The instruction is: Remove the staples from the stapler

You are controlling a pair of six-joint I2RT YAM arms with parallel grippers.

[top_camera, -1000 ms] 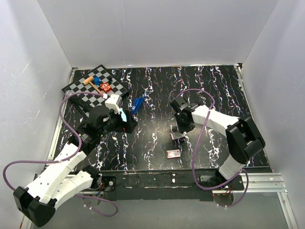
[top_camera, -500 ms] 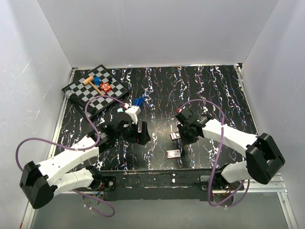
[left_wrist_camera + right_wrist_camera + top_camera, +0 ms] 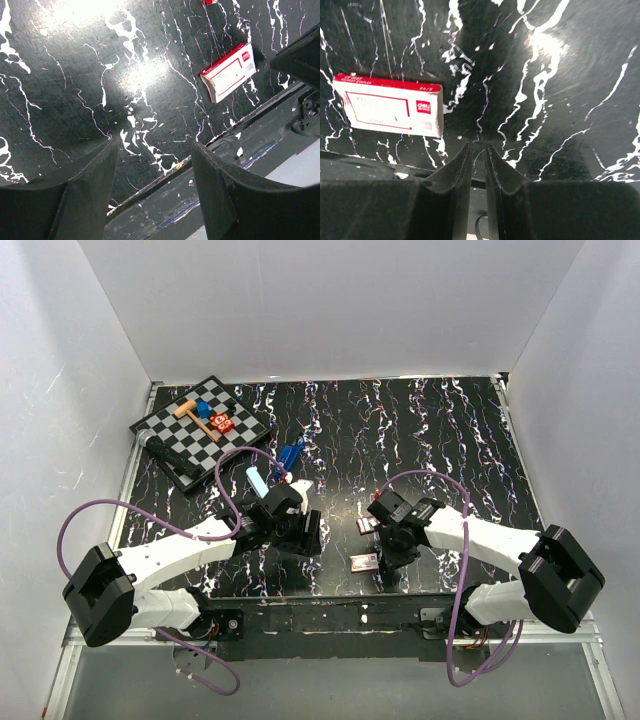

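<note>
Seen from above, the dark-blue stapler (image 3: pixel 290 457) lies on the black marbled table (image 3: pixel 450 430), a little left of centre. It is on the far side of the left gripper (image 3: pixel 155 155) and apart from it. That gripper's fingers are partly open with nothing between them. The right gripper (image 3: pixel 477 150) is at the table's near edge, its fingers pinched to a narrow slit and empty, just right of a red-and-white flat box (image 3: pixel 390 105). A checkerboard (image 3: pixel 165 435) lies at the far left.
</note>
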